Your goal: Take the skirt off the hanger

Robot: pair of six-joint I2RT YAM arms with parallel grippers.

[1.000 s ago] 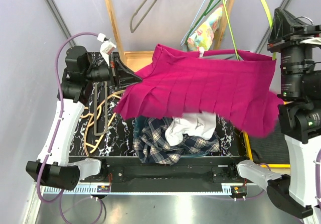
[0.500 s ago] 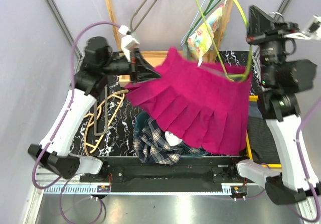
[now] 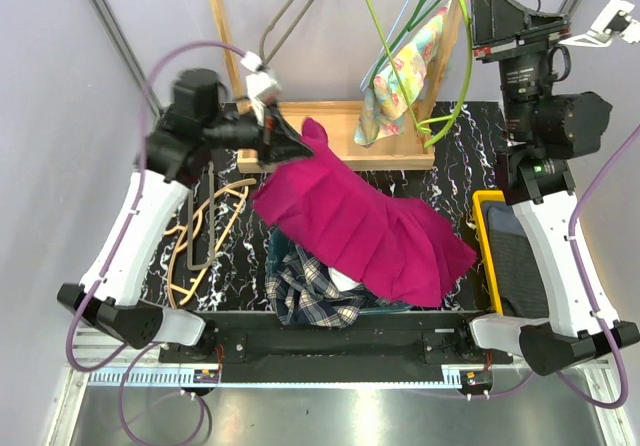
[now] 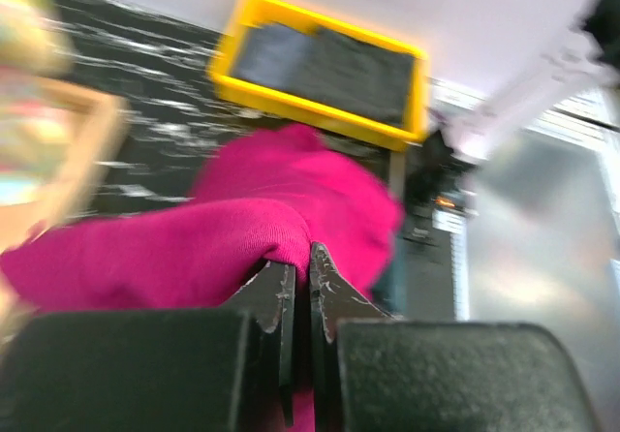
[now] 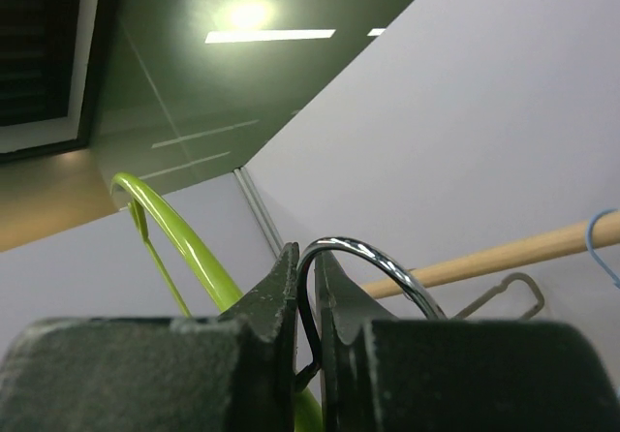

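Your left arm (image 3: 130,236): raised from base, elbow high, forearm reaching right.
Your left gripper (image 3: 292,148): pointing right, fingers (image 4: 276,292) pinched almost together, fold of skirt (image 3: 370,231) clamped between them.
Your right arm (image 3: 560,256): stretched upright, wrist turned up.
Your right gripper (image 5: 306,262): pointing upward, fingers nearly closed on hanger (image 5: 189,243) hook.

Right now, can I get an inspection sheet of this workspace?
Surface: black marbled table, no damage seen.
Job's things: skirt hangs from left jaws, draped over plaid clothes; green hanger raised, apparently free of it.
Clutter: wooden hangers, yellow tray.
Grippers: left jaws shut on skirt; right jaws shut on green hanger.
Cables: purple cables loop beside both arms.
Surroundings: wooden rack holding floral garment.
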